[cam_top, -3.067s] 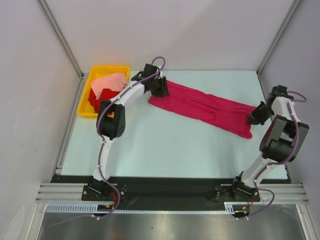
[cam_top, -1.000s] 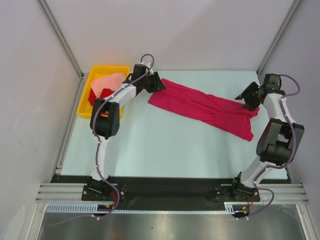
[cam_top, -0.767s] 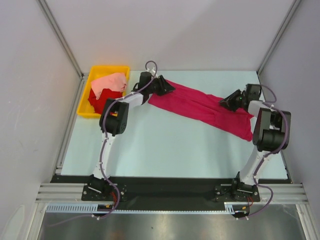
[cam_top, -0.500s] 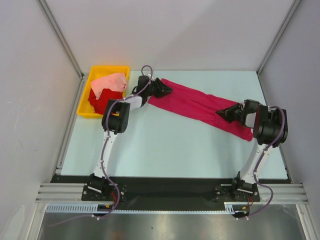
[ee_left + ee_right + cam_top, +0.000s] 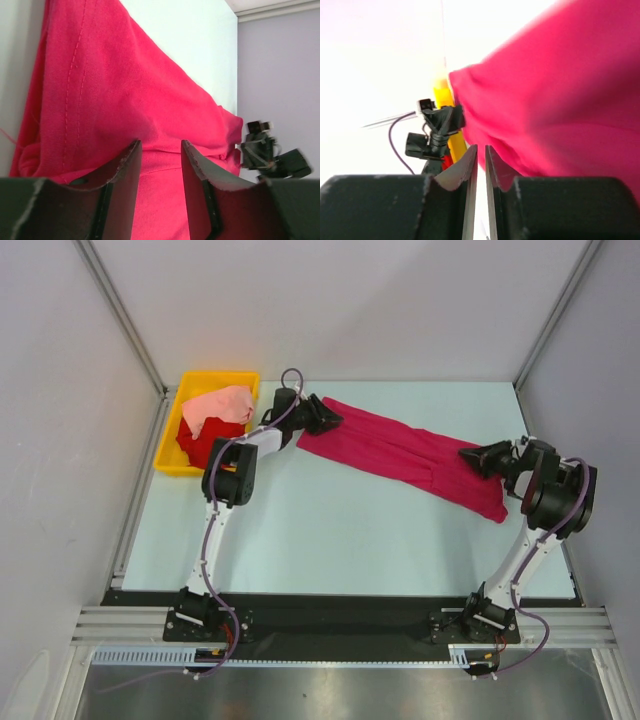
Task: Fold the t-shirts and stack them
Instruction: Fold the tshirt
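The magenta-crimson t-shirt (image 5: 410, 455) lies in a long band across the far half of the table. My left gripper (image 5: 326, 418) is low at its far left end. In the left wrist view the gripper (image 5: 160, 146) is open, with the shirt (image 5: 120, 90) filling the gap behind the fingers (image 5: 125, 170). My right gripper (image 5: 474, 455) is low at the shirt's right end. In the right wrist view it (image 5: 481, 150) is shut and empty, with the shirt (image 5: 555, 100) just to its right. The salmon-pink shirt (image 5: 220, 405) and the bright red shirt (image 5: 198, 445) lie bunched in the bin.
The yellow bin (image 5: 170, 435) stands at the far left corner of the table. Grey walls and metal posts close in the back and both sides. A black rail runs along the near edge (image 5: 330, 610). The left arm (image 5: 432, 132) shows in the right wrist view.
My right gripper swung from the right edge to the far side, in over the shirt's right part, then back toward its right end. My left gripper shifted only slightly at the shirt's left end.
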Robot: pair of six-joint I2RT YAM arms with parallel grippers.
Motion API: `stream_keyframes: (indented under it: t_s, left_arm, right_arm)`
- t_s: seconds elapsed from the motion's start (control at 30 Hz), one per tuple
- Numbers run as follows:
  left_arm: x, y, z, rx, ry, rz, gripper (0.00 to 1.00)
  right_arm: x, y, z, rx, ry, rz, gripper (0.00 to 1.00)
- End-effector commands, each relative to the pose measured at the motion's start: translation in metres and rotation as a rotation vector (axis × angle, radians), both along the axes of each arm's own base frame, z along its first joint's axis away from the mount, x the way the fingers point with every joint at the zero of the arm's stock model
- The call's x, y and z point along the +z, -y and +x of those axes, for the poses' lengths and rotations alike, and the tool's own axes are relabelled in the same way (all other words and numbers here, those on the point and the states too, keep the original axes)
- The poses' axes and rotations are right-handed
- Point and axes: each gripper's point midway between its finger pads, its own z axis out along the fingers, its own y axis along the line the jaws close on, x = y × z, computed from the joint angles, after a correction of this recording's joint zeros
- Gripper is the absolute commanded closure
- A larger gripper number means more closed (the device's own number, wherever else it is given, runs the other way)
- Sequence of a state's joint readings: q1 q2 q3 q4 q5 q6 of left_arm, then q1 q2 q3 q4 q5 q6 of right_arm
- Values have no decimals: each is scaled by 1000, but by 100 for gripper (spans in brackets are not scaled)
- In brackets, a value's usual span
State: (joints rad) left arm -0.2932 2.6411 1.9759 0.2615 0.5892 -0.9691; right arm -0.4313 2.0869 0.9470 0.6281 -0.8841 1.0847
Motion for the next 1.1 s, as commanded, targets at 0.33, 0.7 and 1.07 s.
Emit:
stream_keyframes:
  t_s: [0.33, 0.7, 1.07]
  left_arm:
    - [90, -41, -41, -94, 139, 402, 32]
    - [67, -91, -103, 16, 32, 733, 24]
    - [18, -109, -98, 88, -115, 798, 35]
  right_arm:
    - [54, 40, -94, 34, -405, -382, 38]
    - [46, 45, -166, -225, -626, -401, 2]
    - [5, 40, -189, -350, -643, -273, 28]
